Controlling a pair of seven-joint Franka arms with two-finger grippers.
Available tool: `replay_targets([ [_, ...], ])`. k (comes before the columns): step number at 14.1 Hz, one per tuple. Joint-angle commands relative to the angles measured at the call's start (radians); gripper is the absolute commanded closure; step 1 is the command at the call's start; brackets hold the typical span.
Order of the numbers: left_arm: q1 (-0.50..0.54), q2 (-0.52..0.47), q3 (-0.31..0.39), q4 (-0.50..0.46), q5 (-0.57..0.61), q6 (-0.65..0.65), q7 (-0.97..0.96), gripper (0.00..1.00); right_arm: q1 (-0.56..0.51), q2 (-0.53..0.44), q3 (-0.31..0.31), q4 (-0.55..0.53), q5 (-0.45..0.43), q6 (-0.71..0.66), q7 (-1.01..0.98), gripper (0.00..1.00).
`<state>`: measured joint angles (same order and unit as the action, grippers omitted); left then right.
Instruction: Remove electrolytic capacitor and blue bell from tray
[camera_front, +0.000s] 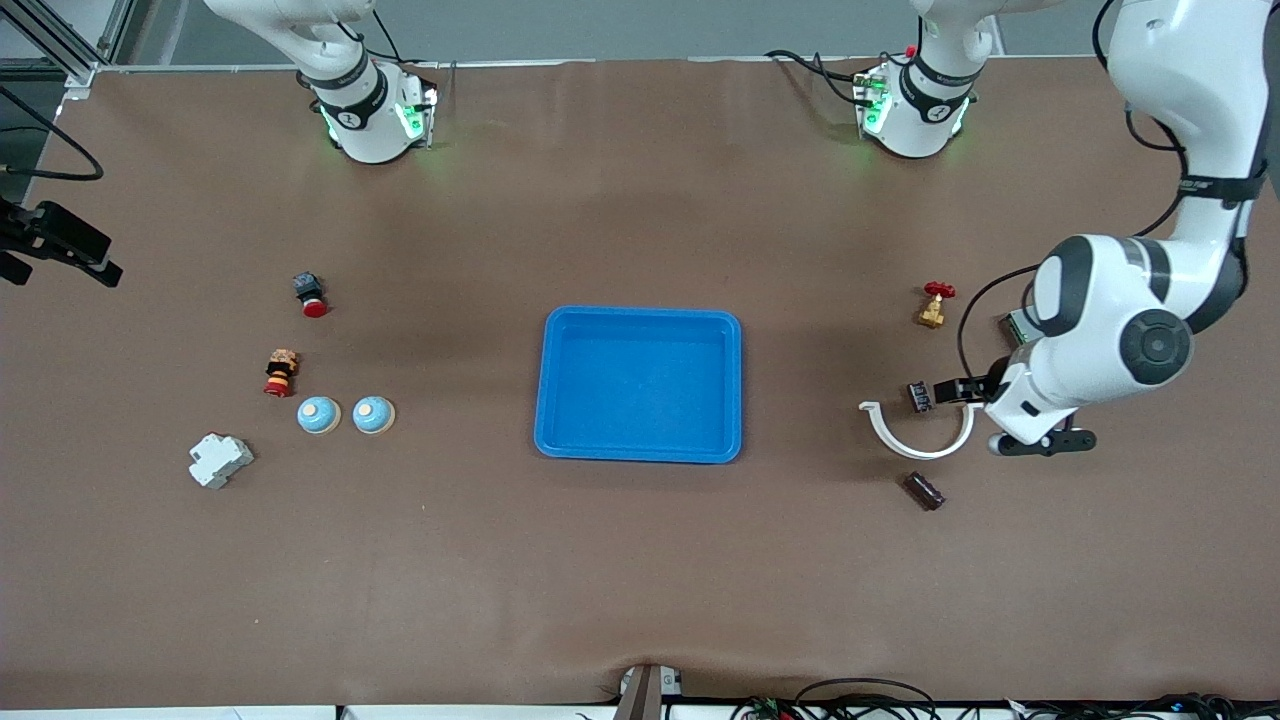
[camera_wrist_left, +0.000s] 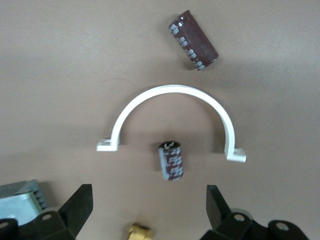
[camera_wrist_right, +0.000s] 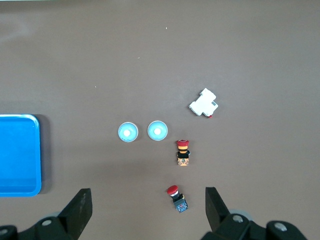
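Observation:
A small dark capacitor (camera_front: 919, 396) lies inside a white half-ring clamp (camera_front: 920, 432). A larger capacitor (camera_front: 924, 491) lies nearer the front camera. My left gripper (camera_front: 975, 395) hangs open and empty above the small capacitor (camera_wrist_left: 171, 160), between it and a brass valve (camera_front: 933, 306). In the left wrist view the gripper (camera_wrist_left: 149, 205) holds nothing. Two pale blue bells (camera_front: 319, 414) (camera_front: 373, 414) stand side by side toward the right arm's end. My right gripper (camera_wrist_right: 147, 210) is open and empty, high above them (camera_wrist_right: 127, 132) (camera_wrist_right: 157, 130). It is at the left edge of the front view.
A blue tray (camera_front: 737, 385) sits at mid-table. Near the bells are a white breaker (camera_front: 219, 460), a red and yellow button (camera_front: 281, 371) and a red push button (camera_front: 310, 294). A metal part (camera_wrist_left: 20, 194) lies beside the left gripper.

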<state>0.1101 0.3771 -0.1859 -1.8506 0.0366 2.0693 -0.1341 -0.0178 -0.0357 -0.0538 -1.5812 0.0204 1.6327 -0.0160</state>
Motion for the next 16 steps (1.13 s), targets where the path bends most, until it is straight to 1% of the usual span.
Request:
replay_targets([
  [1,0.063,-0.035,-0.009,0.097,-0.007,-0.166,0.1,0.0,-0.002,0.007,0.0,-0.002,0.015,-0.017,0.027,0.0],
  [4,0.083,-0.037,-0.007,0.247,-0.009,-0.369,0.149,0.0,-0.002,0.007,0.0,-0.002,0.015,-0.04,0.028,0.0],
  [6,0.083,-0.056,-0.003,0.319,-0.009,-0.466,0.148,0.0,-0.004,0.007,0.002,-0.002,0.015,-0.047,0.028,0.0],
  [11,0.117,-0.158,-0.003,0.352,-0.018,-0.521,0.145,0.0,-0.005,0.007,0.0,-0.002,0.03,-0.056,0.028,0.0],
  [14,0.114,-0.162,-0.001,0.422,-0.018,-0.581,0.143,0.0,-0.007,0.007,0.0,-0.003,0.03,-0.057,0.027,0.0],
  [16,0.106,-0.162,-0.007,0.436,-0.018,-0.589,0.142,0.0,-0.005,0.008,0.0,-0.003,0.03,-0.057,0.027,0.0],
])
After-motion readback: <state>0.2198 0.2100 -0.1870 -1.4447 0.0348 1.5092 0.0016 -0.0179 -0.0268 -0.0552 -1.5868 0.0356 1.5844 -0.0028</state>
